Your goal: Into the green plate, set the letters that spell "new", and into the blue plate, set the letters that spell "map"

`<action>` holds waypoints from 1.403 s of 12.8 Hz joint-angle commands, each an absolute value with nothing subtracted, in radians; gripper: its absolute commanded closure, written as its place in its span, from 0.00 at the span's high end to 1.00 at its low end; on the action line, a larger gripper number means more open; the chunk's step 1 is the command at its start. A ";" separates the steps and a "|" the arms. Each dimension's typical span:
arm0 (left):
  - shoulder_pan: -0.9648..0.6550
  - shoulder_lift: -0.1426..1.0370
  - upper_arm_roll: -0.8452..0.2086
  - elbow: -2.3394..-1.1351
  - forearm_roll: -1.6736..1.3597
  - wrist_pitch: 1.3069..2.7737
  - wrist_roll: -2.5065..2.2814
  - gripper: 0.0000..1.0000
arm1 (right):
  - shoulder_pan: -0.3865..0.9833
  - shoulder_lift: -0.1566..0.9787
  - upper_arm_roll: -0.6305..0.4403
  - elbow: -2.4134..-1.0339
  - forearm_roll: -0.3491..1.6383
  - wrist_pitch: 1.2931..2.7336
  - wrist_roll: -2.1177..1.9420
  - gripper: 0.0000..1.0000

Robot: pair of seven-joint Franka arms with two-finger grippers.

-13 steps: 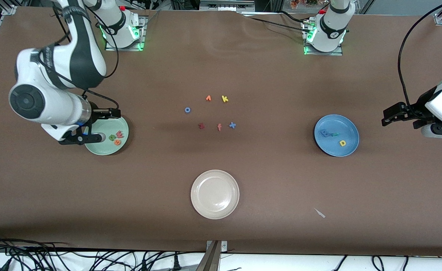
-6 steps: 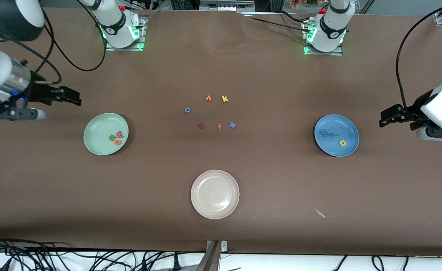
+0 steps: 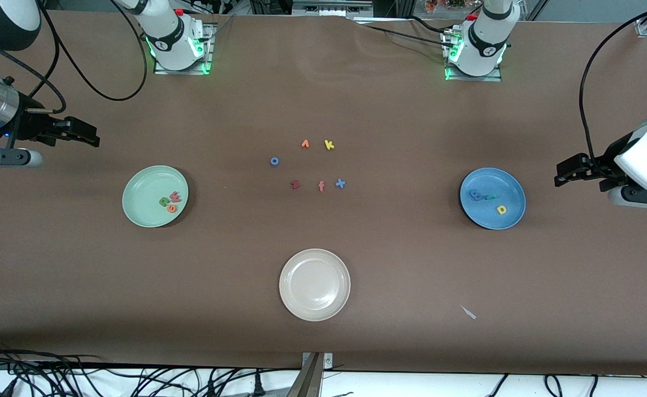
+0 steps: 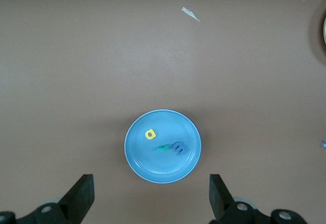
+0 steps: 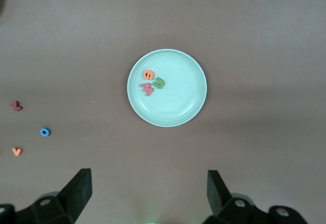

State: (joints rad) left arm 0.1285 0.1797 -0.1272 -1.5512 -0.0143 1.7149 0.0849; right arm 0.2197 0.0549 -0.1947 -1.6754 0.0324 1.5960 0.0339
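Sorting looks done: new in green plate (image 3: 141, 215), map in blue plate (image 3: 513, 190); left pincer (image 3: 564, 172) and right pincer (image 3: 87, 136) spread, empty; nothing left but parking.

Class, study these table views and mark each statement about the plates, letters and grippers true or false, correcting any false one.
1. The green plate holds three letters. True.
2. The yellow a lies on the cream plate. False: it lies in the blue plate.
3. The right gripper holds a letter. False: its fingers are open and hold nothing.
4. The blue o lies on the table, outside any plate. True.
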 commanded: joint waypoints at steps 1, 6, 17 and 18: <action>0.130 0.175 -0.129 -1.555 0.012 1.718 0.104 0.99 | 0.201 0.014 -0.160 -1.709 0.012 1.612 0.023 1.00; 0.130 0.173 -0.130 -1.557 0.012 1.715 0.104 0.99 | 0.199 0.015 -0.123 -1.704 -0.051 1.640 0.029 1.00; 0.129 0.172 -0.132 -1.555 0.012 1.712 0.103 0.99 | 0.201 0.060 -0.140 -1.651 -0.014 1.634 0.029 1.00; 0.129 0.172 -0.133 -1.555 0.012 1.712 0.103 0.99 | 0.201 0.060 -0.143 -1.651 -0.002 1.634 0.031 1.00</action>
